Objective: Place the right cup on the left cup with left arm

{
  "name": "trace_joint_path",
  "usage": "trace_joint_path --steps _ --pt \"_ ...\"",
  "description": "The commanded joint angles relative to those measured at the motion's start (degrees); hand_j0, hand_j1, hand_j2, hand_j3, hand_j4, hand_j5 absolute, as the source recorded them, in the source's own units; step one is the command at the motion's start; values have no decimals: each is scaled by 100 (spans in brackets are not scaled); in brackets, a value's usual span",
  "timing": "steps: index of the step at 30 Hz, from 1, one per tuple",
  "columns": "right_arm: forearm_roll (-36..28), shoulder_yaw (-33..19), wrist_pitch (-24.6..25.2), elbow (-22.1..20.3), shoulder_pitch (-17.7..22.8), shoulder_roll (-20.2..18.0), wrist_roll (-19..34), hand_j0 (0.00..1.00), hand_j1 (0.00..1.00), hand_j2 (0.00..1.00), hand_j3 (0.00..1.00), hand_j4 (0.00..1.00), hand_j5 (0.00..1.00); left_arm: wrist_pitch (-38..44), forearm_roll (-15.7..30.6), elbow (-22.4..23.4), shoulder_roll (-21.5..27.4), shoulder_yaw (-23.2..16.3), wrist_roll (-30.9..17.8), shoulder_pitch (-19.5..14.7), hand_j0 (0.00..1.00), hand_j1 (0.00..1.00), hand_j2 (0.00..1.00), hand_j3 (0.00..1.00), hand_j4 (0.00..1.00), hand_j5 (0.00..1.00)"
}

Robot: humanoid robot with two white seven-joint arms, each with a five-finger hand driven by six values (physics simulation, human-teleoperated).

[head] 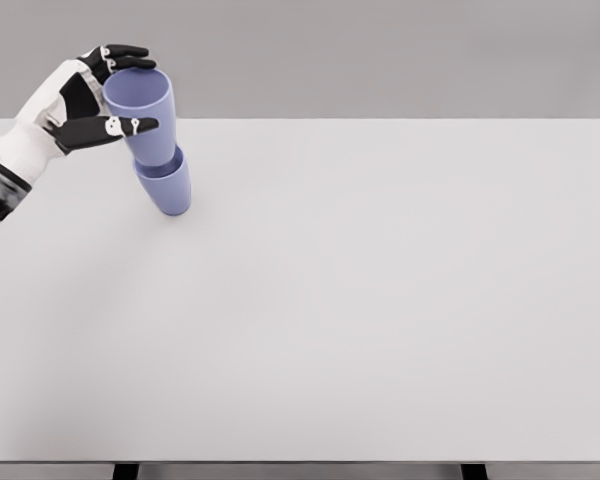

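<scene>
Near the counter's far left corner, the left hand has its fingers clamped around the upper cup, whose base is just over the lower cup's opening. Both seem to lean slightly, probably because of the camera's angle.

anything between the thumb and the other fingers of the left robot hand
Yes: the upper cup, held above the lower cup, sits between the left robot hand's thumb and fingers in the head view.
</scene>
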Motion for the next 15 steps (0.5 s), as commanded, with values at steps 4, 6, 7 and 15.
trace_joint_path --steps 4,6,7,15 --pt "0 0 -1 0 0 0 1 100 100 100 100 100 100 1 8 276 -206 7 0 -44 70 70 70 70 70 70" --pt "0 0 -1 0 0 0 1 100 100 100 100 100 100 10 -1 294 -249 -2 0 -79 70 70 70 70 70 70" --pt "0 0 -1 0 0 0 1 100 100 100 100 100 100 1 -1 302 -293 -2 0 -97 70 70 70 70 70 70" --pt "0 0 -1 0 0 0 1 100 100 100 100 100 100 1 -1 610 -355 -2 0 -141 70 70 70 70 70 70"
